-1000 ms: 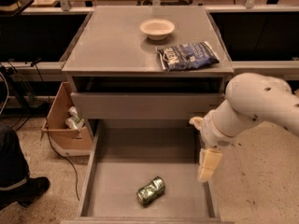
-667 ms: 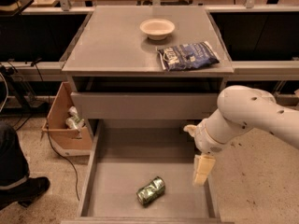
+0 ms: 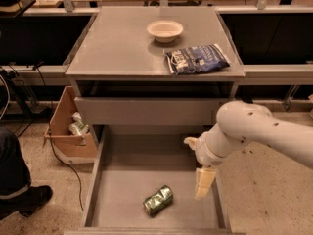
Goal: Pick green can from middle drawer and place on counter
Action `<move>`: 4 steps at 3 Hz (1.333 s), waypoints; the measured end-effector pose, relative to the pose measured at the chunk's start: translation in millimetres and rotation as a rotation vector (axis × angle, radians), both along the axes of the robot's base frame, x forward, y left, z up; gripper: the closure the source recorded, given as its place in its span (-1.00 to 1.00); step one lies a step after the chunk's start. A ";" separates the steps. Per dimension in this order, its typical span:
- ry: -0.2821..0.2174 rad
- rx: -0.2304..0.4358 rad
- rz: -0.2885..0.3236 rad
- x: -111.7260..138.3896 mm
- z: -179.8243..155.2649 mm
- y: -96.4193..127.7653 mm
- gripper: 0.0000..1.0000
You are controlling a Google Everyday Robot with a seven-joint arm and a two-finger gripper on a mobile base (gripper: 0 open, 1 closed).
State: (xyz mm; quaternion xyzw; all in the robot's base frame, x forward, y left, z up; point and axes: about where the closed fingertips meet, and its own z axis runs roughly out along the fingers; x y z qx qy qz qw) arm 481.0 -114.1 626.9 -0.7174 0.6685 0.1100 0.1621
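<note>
Camera view looks down on a grey cabinet with the middle drawer (image 3: 122, 175) pulled out towards the near edge. The green can (image 3: 158, 200) lies on its side on the drawer's flat floor, dented, near the front and slightly right of centre, touching neither side wall.

The gripper (image 3: 204, 182) points downward over the right part of the drawer, close to the right wall and a little farther back than the can. It is near the can but clearly apart from it and holds nothing. It is wide open. The white arm (image 3: 259, 131) reaches in from the right.

Above the middle drawer, a shallower drawer (image 3: 146, 110) with a plain front panel sits slightly out. On the counter (image 3: 117, 43), a pale bowl (image 3: 165, 30) stands towards the far side, and a dark blue snack bag (image 3: 196, 58) lies flat near the right front corner.

On the floor, left of the cabinet, an open cardboard box (image 3: 63, 131) holds a few small items (image 3: 77, 126), one of which looks like a can.
</note>
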 end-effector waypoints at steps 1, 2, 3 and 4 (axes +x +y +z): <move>0.012 0.009 0.049 7.5 -42.0 13.3 -1.00; 0.012 0.024 0.102 12.7 -92.4 20.5 -1.00; 0.004 0.062 0.142 15.7 -156.5 24.1 -1.00; 0.009 0.084 0.148 18.5 -194.0 25.3 -1.00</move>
